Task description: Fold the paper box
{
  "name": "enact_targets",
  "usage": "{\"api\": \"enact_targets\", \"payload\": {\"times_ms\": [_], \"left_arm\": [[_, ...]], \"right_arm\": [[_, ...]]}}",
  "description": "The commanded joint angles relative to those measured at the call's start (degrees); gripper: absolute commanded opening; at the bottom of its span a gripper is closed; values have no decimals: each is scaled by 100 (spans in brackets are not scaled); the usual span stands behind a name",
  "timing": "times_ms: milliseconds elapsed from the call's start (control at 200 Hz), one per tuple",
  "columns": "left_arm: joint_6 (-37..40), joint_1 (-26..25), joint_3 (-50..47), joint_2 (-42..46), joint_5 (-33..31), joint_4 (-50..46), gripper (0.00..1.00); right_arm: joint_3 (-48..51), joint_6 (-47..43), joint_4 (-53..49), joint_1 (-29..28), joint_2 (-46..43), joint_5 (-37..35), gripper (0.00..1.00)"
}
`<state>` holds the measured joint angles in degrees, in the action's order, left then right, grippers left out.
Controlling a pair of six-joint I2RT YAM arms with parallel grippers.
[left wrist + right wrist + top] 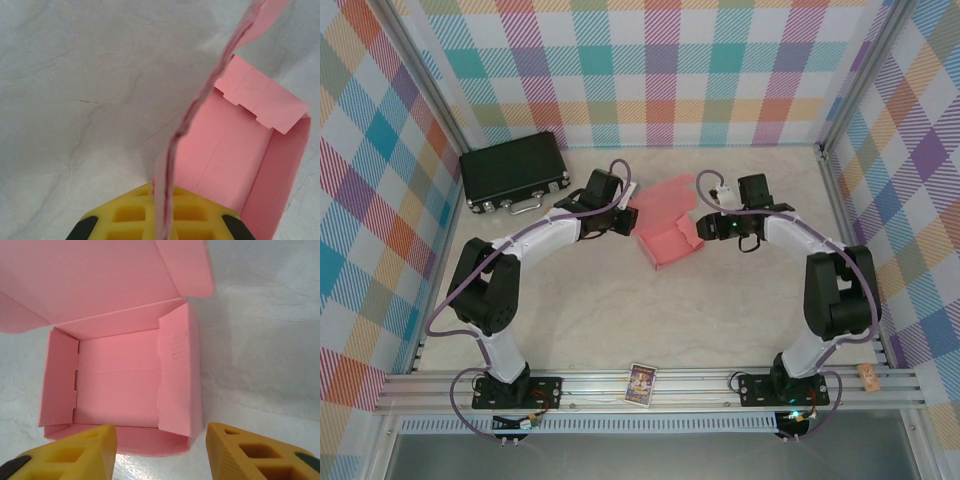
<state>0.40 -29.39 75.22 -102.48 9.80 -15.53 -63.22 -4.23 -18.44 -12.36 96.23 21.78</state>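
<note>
The box (670, 232) sits at mid-table (620, 320), top open. The left gripper (161, 212) clamps the box lid. The right gripper (160, 450) is released, jaws apart, beside the box.

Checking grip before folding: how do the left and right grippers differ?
The left gripper has jaws shut on the paper box lid; the right gripper has them open, empty. Left works the box's left side, right its right. Both face the box.
</note>
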Motion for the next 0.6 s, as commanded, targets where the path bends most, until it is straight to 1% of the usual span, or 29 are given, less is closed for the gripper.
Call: {"api": "enact_targets", "payload": {"times_ms": [0, 75, 335, 400, 425, 595], "left_arm": [[216, 3, 0, 43, 318, -91, 0], [263, 36, 28, 2, 362, -91, 0], [272, 126, 87, -53, 506, -90, 0], [276, 150, 85, -71, 543, -93, 0], [281, 159, 82, -84, 558, 97, 0], [282, 192, 116, -148, 600, 118, 0]], "right_arm": [[-298, -600, -513, -21, 302, 142, 50], [-509, -667, -639, -22, 480, -63, 47], [-1192, -790, -981, -21, 1209, -13, 45], [-1257, -815, -1033, -21, 1316, -7, 44], [-1271, -825, -1051, -22, 1340, -12, 44], [-1264, -878, -1168, -25, 1425, -104, 42]]}}
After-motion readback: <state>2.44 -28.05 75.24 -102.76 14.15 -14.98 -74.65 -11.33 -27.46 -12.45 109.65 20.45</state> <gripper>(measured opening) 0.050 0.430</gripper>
